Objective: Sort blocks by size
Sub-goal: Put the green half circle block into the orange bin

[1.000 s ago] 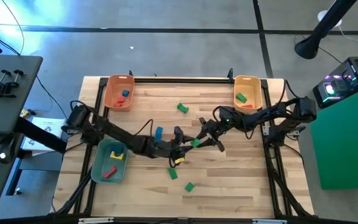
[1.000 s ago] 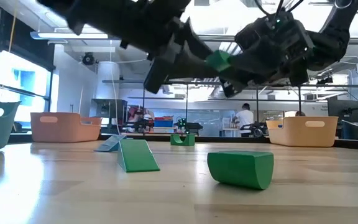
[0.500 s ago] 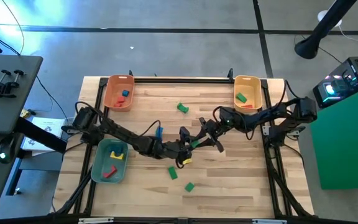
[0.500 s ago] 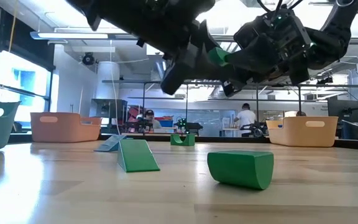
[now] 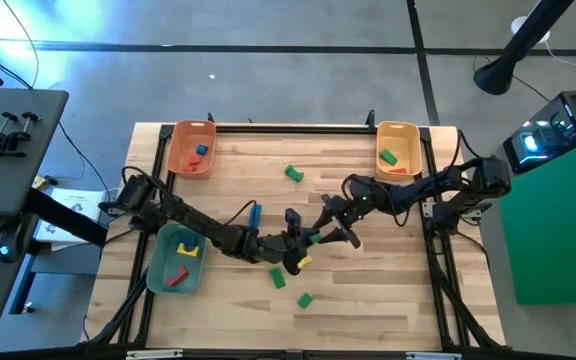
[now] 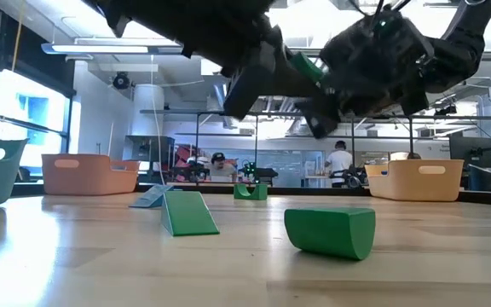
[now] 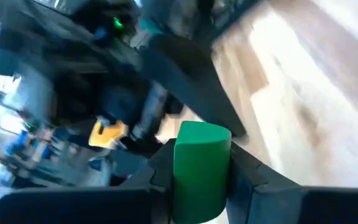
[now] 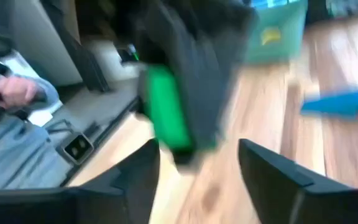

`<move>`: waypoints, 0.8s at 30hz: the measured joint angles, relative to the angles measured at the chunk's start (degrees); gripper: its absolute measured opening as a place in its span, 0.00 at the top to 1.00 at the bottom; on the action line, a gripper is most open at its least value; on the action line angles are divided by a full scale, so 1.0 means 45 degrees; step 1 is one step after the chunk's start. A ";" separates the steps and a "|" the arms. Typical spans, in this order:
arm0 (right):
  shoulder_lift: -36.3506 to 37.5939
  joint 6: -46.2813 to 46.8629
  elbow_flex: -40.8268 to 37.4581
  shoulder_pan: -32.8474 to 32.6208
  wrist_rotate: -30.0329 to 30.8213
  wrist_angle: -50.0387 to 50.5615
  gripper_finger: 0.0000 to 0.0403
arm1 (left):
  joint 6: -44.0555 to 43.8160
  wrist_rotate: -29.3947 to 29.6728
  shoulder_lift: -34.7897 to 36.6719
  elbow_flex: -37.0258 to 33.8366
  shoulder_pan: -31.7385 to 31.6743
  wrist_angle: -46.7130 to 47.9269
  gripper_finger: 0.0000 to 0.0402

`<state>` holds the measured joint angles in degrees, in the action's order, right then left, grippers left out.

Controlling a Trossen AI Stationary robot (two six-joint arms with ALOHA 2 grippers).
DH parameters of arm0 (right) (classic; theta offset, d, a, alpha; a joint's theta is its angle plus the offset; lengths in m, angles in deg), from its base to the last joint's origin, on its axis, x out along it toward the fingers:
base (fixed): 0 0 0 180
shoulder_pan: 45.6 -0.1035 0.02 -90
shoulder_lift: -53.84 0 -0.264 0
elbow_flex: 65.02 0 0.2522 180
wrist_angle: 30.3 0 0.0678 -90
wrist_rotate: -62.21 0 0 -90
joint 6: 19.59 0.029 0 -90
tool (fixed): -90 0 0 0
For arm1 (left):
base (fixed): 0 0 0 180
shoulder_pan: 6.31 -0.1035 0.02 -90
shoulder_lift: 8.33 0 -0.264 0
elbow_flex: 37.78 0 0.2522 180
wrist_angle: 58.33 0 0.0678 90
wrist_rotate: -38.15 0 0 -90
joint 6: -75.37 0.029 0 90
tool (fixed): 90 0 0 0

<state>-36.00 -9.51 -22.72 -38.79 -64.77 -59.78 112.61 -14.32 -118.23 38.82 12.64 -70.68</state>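
Note:
Above the middle of the table my left gripper [image 5: 306, 242] is shut on a small green block [image 7: 201, 167], which also shows in the low view [image 6: 302, 68] high over the tabletop. My right gripper [image 8: 194, 149] faces it from the right, open, its fingers apart from the green block [image 8: 165, 115]. It shows in the high view [image 5: 333, 228] too. Loose blocks lie flat on the wood: one green [image 5: 293, 173] far back, two green [image 5: 278, 279] [image 5: 305, 299] near the front, one blue [image 5: 256, 212] under my left arm. My left gripper pinches the green block by two opposite sides [image 7: 178, 177] between its two fingers. The block's rounded end [image 7: 202, 132] sticks out past the fingertips. The fingers come from the table's left, and the block is lifted clear of the table.
An orange tray [image 5: 176, 148] at the far left holds a blue and a red block. A tan tray [image 5: 413, 148] at the far right holds a green and a red one. A teal tray [image 5: 163, 262] at the near left holds a yellow and a red one. People show far behind the table.
My left gripper has moved toward the table's right edge, up to my right gripper, and has taken hold of the green block that the right gripper was carrying. The block has stayed in the air above the table's middle.

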 joint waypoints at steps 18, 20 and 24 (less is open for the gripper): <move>0.0155 -0.1016 -0.0024 0.1254 0.5404 0.5994 0.29 | -1.5839 0.1618 0.4579 0.0046 -0.4571 1.5188 0.84; 0.0155 -0.1145 -0.0024 0.1145 0.5392 0.5877 0.29 | -1.6119 0.0194 0.5025 0.0038 -0.6212 1.6968 0.84; 0.0155 -0.1526 -0.0024 0.0918 0.5349 0.5553 0.29 | -1.4991 -0.2459 0.5027 0.0032 -0.9721 1.8708 0.84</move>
<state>-35.31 -16.38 -22.83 -34.66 -40.70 -34.79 45.15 -25.38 -95.60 38.96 -31.10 13.50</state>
